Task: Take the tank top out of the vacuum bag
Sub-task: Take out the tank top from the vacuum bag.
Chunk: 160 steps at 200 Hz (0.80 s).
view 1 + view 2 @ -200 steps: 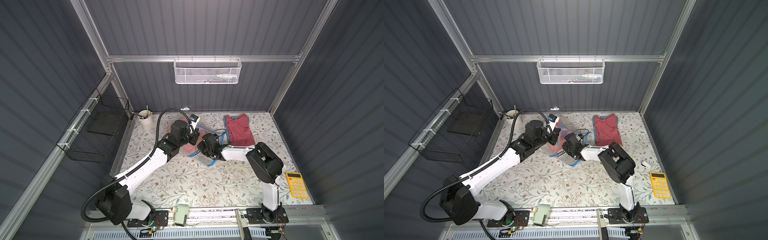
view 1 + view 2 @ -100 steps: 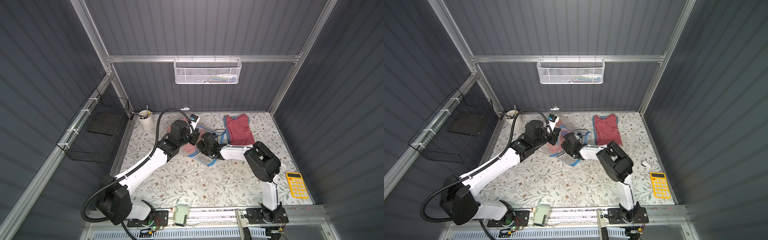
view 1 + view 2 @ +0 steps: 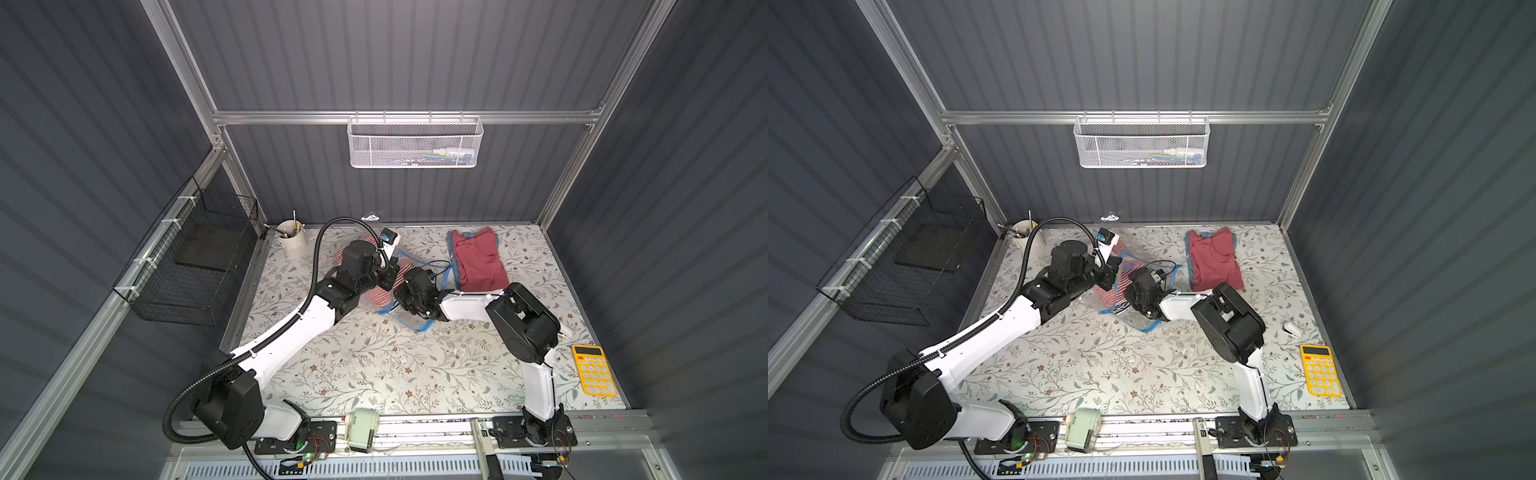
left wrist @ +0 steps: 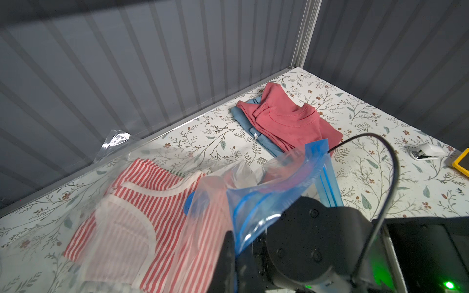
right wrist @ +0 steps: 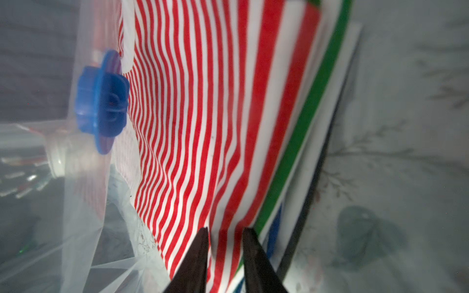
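Observation:
The vacuum bag (image 3: 410, 258), clear with a blue zip strip, lies rumpled at the back middle of the table, between both arms. The tank top (image 4: 132, 215), red and white striped, is inside it; part of it shows through the plastic in a top view (image 3: 380, 297). My left gripper (image 4: 237, 253) is shut on the bag's blue zip edge and holds that edge lifted. My right gripper (image 5: 225, 236) reaches inside the bag with its fingers partly open around a fold of the striped cloth. The bag's round blue valve cap (image 5: 101, 101) sits beside the cloth.
A red shirt on blue garments (image 3: 478, 266) lies at the back right. A yellow calculator (image 3: 594, 370) sits near the right front edge, with a small white object (image 3: 1291, 329) nearby. A white cup (image 3: 291, 243) stands back left beside a black wire basket (image 3: 195, 266).
My right arm has hardly moved, with the striped cloth still between its fingers. The left arm has stayed still.

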Motion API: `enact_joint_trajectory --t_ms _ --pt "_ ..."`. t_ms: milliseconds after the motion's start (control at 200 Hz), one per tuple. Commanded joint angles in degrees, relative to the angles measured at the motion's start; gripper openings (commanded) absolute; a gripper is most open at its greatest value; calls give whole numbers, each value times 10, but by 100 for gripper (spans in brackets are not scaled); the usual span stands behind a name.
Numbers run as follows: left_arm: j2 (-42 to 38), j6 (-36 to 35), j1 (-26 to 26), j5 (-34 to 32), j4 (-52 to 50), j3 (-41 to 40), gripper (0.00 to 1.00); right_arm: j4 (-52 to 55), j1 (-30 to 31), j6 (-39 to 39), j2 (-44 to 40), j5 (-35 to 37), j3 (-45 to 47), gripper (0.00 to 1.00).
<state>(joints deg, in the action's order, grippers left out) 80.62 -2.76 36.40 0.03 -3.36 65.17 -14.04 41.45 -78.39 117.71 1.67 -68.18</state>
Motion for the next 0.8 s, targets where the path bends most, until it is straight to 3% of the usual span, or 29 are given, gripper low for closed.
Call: enact_joint_trajectory --t_ms 0,230,795 --pt "3 1 2 5 9 9 0 14 -2 2 6 -6 4 17" --pt "2 2 2 5 9 9 0 24 -1 19 -11 4 -1 0" --pt "-1 3 2 7 10 9 0 19 5 65 -74 44 10 0"
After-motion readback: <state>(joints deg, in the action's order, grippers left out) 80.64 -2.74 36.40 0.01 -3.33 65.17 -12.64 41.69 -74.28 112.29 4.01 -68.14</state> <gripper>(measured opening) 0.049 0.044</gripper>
